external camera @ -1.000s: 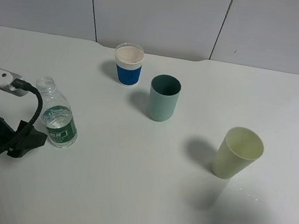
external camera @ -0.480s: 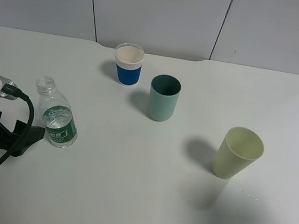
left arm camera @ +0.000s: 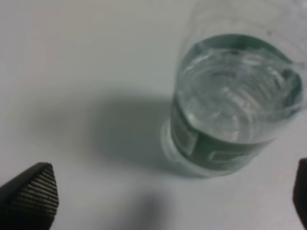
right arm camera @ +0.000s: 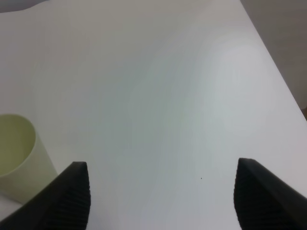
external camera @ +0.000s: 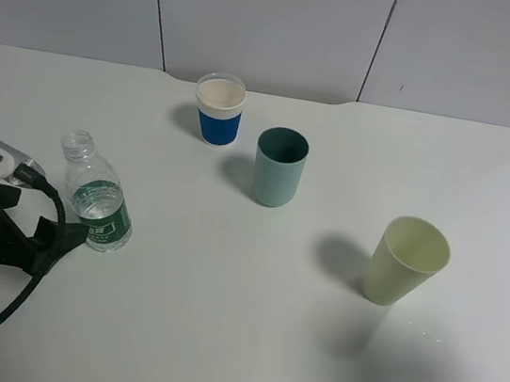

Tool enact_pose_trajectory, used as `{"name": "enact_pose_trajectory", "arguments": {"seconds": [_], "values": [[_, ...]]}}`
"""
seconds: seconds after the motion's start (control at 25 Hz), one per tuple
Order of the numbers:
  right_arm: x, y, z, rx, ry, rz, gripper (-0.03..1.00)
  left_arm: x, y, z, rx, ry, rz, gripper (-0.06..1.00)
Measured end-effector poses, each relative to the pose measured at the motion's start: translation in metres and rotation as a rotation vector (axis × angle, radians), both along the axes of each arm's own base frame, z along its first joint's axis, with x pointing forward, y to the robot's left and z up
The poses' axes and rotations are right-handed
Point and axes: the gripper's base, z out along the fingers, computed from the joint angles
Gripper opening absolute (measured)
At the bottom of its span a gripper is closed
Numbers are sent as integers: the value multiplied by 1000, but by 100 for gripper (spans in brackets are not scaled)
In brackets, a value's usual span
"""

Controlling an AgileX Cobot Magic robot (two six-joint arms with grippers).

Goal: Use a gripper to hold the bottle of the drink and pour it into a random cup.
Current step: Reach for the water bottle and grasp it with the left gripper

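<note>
Left wrist view showed the left gripper (left arm camera: 167, 191) spread wide with nothing between its black fingers. The bottle of the drink (left arm camera: 235, 115) stood on the table (external camera: 245, 332) just ahead of the fingertips, nearer one finger than the middle of the gap. From the exterior high view one fingertip lay just beside the bottle's base; whether they touched could not be told. The bottle stood upright with its long axis vertical and its uncapped mouth pointing straight up, so the wrist camera looked down into clear liquid filling part of it. It was likely light, smooth and thin-walled, and a hard squeeze would probably dent it and could push drink out of the open neck. The dark green label band, around the straight part of the body, looked the best place to take hold, with moderate force and the bottle kept vertical. The teal cup (external camera: 279, 168) and the blue cup (external camera: 219, 112) stood well beyond the bottle from this hand. The right gripper (right arm camera: 165, 196) was likewise open and empty, with the pale yellow cup (right arm camera: 17, 155) near one of its fingers.
</note>
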Motion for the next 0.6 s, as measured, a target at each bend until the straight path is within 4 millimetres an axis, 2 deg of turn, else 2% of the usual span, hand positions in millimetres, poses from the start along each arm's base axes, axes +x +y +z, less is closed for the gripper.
{"name": "enact_pose_trajectory", "arguments": {"seconds": [0.32, 0.6], "values": [[0, 0, 0, 0, 0, 0, 63, 12, -14, -8, -55, -81, -113, 100], [0, 0, 0, 0, 0, 0, 63, 19, -21, -27, -109, -63, -122, 100]]}}
